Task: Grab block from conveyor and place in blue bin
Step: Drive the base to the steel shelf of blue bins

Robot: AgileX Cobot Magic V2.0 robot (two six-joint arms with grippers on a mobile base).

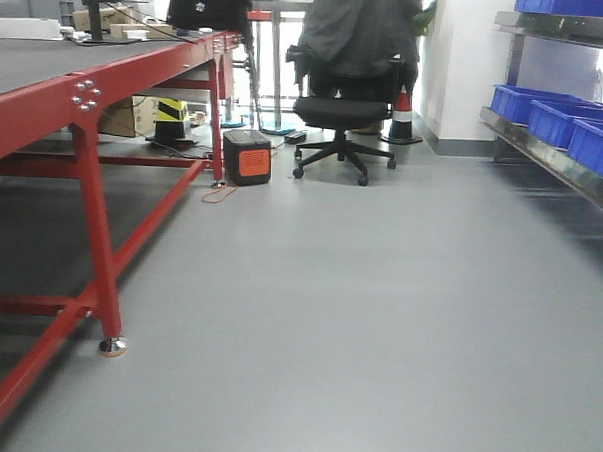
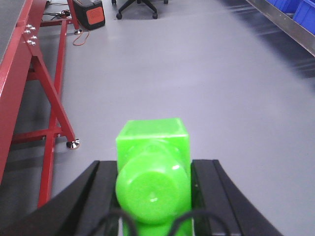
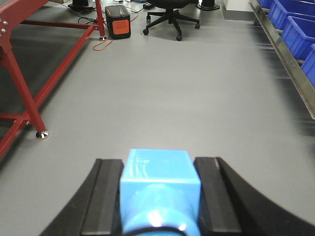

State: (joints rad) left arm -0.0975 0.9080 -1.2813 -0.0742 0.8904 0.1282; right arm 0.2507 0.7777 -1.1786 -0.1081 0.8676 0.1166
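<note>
The right gripper (image 3: pixel 158 164) is closed on a small bright blue plastic block (image 3: pixel 157 182) whose round stud faces the camera. The block is pinched between two black fingers (image 3: pixel 106 191), touched by both, and is held above the bare grey floor (image 3: pixel 187 93). The left gripper (image 2: pixel 153 167) is likewise clamped, on a bright green plastic studded cube. This green block (image 2: pixel 152 140) fills the gap between the black pads (image 2: pixel 209 191).

Two blocks are counted, one per gripper. Each is shown only in its own wrist view, and the front view shows neither.

One conveyor (image 1: pixel 47 95), a dark grey belt in a glossy red metal frame, is seen to the left, well apart from the blue block. Its belt surface is shown broadly in the front view, whereas only red legs are shown in the right wrist view.

To the right, four open blue plastic bins (image 1: pixel 566 122) are counted in a row on a steel shelf (image 1: pixel 545 157); more blue is seen above, too cropped to count.

At the far end one black office chair (image 1: pixel 345 108), one black-and-orange box (image 1: pixel 247 156) and one red-and-white cone (image 1: pixel 402 115) are seen.
</note>
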